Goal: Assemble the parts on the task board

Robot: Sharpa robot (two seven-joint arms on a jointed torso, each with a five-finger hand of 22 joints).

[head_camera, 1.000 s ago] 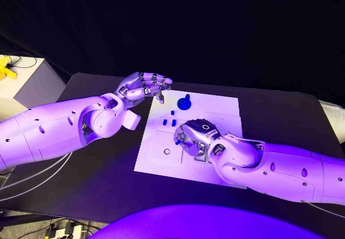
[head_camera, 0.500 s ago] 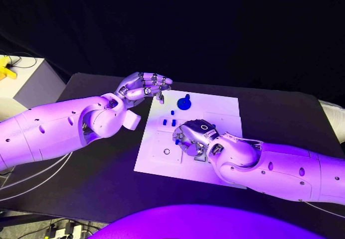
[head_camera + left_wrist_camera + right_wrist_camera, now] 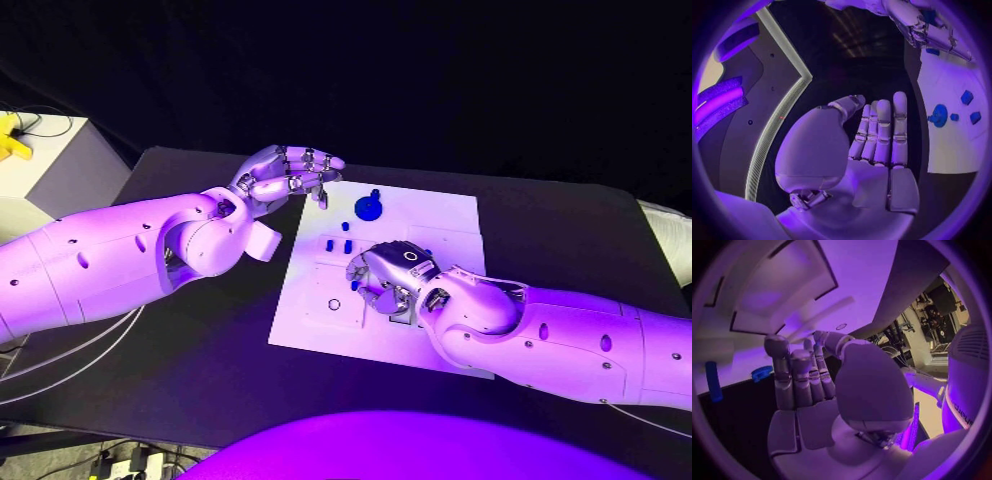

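Currently right hand (image 3: 392,280) rests palm-down on the board (image 3: 440,215); grip hidden, can't tell. Left hand (image 3: 289,173) hovers off the far-left corner, fingers curled, holding nothing. Round blue part (image 3: 371,209) lies far-centre: likely light, rigid, slippery; pinch its rim.

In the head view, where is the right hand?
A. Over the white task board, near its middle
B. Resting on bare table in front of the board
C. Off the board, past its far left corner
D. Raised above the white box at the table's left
A: the right hand sits over the middle of the task board; the left hand is the one by the far left corner.
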